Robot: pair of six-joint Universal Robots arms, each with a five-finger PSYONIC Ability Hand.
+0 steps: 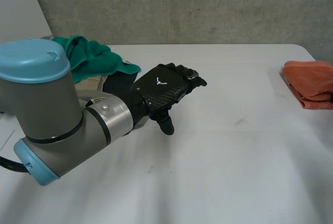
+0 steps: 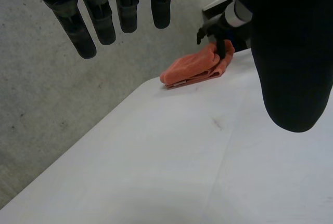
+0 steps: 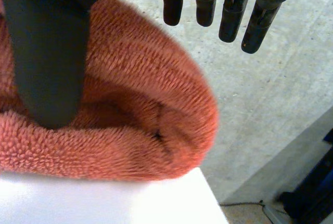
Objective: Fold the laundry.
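A folded orange towel (image 1: 310, 81) lies at the table's right edge. In the left wrist view the orange towel (image 2: 192, 68) sits at the far corner, with my right hand (image 2: 217, 34) just above its end. In the right wrist view my right hand (image 3: 49, 52) is open: the thumb hangs over the towel (image 3: 140, 104) and the straight fingers (image 3: 234, 16) reach past its rounded fold. My left hand (image 1: 161, 86) hovers open over the middle of the white table (image 1: 234, 156), fingers (image 2: 104, 21) straight and holding nothing. A crumpled green cloth (image 1: 91, 57) lies at the back left.
Behind my left forearm, a beige cloth (image 1: 89, 84) peeks out beneath the green one. A grey concrete wall (image 1: 208, 5) runs behind the table. The orange towel sits right at the table corner, with the floor (image 3: 260, 104) below.
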